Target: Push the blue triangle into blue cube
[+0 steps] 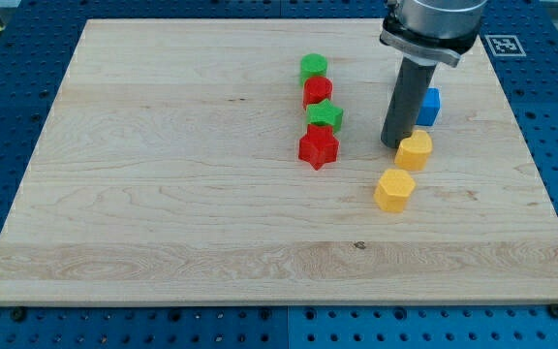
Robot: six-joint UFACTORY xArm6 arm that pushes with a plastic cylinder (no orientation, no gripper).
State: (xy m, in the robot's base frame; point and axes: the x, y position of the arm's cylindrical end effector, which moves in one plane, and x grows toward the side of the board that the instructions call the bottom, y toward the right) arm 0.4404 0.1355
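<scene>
Only one blue block (429, 107) shows, at the view's upper right; it looks like a cube, and my rod hides its left part. No second blue block can be made out, so any blue triangle may be hidden behind the rod. My tip (392, 144) rests on the board just below and left of the blue block. It is right beside the left edge of the upper yellow block (416, 150).
A second yellow block (394, 189) lies below the first. To the left stands a column of a green cylinder (314, 68), a red cylinder (318, 91), a green star (325, 116) and a red star (319, 148). The wooden board's right edge (536, 174) is close.
</scene>
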